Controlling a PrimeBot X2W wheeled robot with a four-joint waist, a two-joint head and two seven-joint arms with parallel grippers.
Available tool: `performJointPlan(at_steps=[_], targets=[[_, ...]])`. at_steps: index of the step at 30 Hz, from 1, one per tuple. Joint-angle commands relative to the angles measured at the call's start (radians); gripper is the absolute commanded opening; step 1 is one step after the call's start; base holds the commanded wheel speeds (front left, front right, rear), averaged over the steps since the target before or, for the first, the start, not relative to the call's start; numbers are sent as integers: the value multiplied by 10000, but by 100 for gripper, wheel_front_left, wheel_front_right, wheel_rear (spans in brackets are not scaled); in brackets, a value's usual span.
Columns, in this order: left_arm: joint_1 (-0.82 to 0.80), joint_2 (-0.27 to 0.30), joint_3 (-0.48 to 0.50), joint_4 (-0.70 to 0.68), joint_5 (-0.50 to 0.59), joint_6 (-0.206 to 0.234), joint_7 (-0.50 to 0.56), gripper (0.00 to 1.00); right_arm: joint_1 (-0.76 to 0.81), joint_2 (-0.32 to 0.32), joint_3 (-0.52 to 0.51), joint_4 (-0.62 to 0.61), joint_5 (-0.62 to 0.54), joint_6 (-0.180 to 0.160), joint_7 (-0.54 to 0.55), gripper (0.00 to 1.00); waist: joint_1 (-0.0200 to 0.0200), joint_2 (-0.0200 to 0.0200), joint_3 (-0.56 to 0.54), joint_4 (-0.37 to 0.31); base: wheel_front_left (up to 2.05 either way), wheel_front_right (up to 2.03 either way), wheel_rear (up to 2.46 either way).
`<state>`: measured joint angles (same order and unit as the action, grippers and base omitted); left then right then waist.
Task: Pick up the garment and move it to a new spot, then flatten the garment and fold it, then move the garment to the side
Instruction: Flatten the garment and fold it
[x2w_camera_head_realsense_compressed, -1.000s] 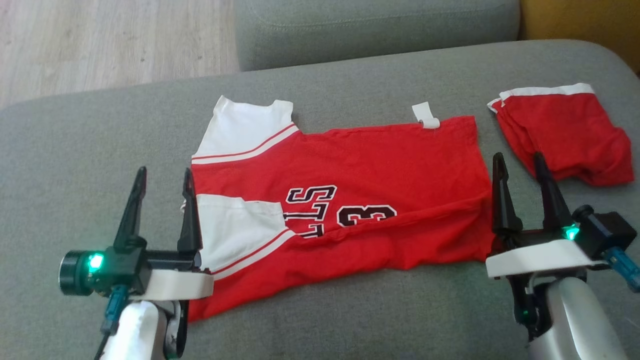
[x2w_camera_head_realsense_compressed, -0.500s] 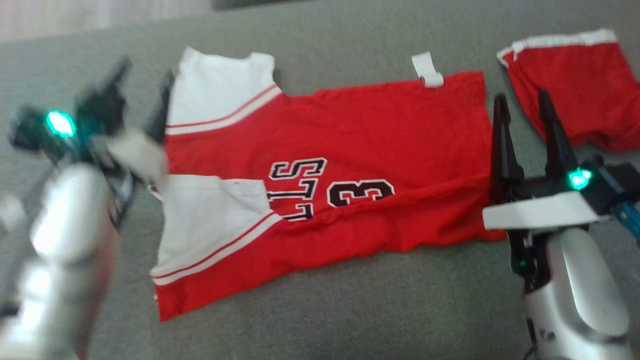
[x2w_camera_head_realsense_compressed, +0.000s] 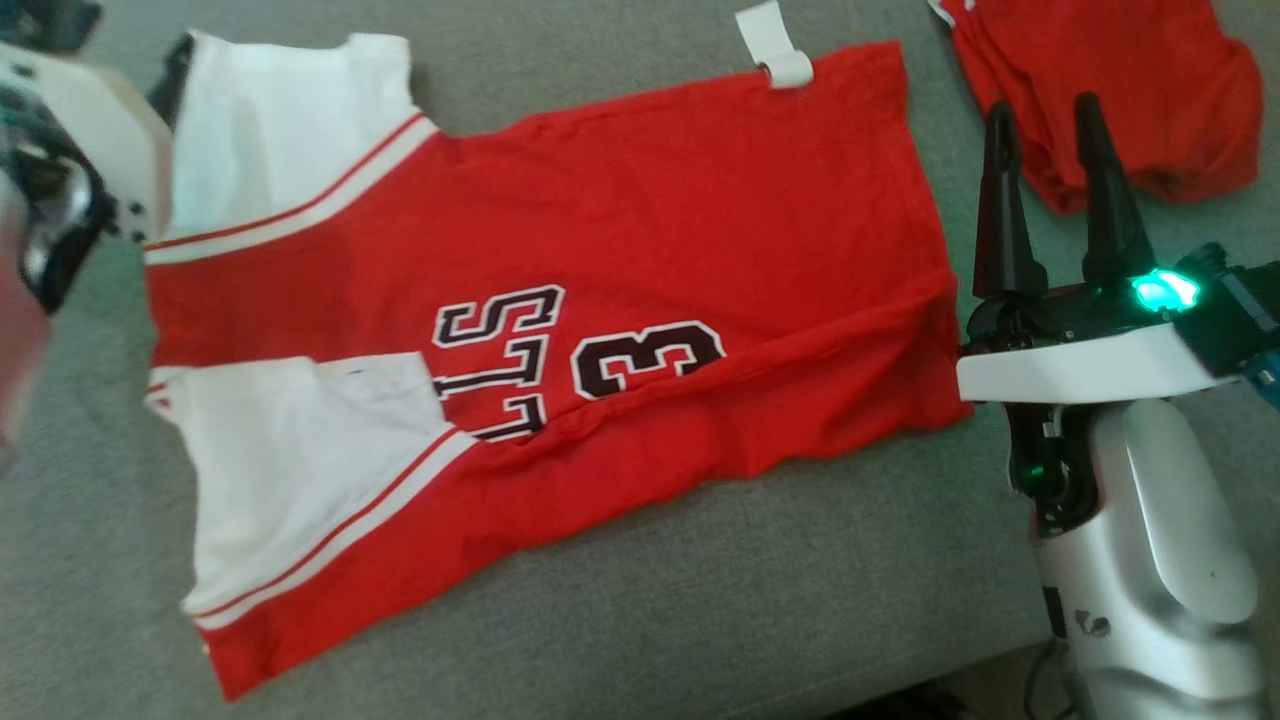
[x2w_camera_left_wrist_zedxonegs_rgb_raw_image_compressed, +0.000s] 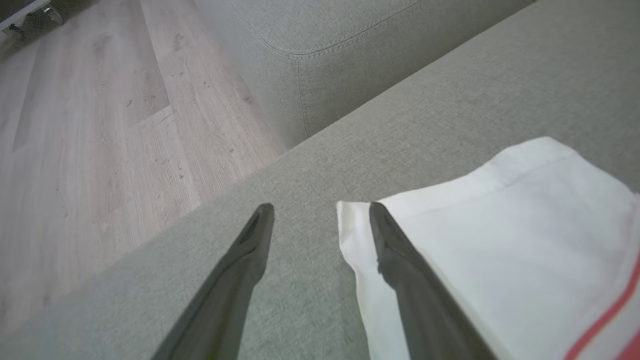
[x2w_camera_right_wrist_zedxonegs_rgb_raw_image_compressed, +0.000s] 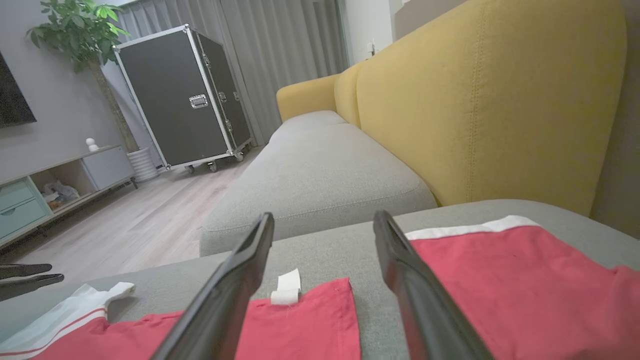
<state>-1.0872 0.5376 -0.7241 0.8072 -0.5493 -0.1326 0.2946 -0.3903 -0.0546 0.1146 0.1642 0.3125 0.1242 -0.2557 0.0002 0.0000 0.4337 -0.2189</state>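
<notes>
Fold step in hand, judging by the lower edge of jersey already doubled over. Lies flat on grey woven sofa cushion, centre-left of head frame. Left claw released, fingers straddling corner of white sleeve. Right claw released, empty, just beside jersey's right edge. Next, probably: pinch sleeve corner, carry across. Thin limp fabric, likely to drag and wrinkle.
</notes>
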Motion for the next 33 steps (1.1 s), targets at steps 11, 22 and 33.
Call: performJointPlan(at_steps=[11,22,33], targets=[[-1014,733,-759,833,-1020,20,527,100,-140,43,268,-623,364,65,-60,100,-2,0,572,-508,0,0,0],[-814,603,-1726,161,-3033,20,1462,88,-195,43,19,-397,223,65,-60,100,-2,0,476,-445,0,0,0],[-706,682,-2198,-567,-4227,20,328,0,-471,43,-44,180,-591,65,-61,100,-2,0,-152,230,0,0,0]])
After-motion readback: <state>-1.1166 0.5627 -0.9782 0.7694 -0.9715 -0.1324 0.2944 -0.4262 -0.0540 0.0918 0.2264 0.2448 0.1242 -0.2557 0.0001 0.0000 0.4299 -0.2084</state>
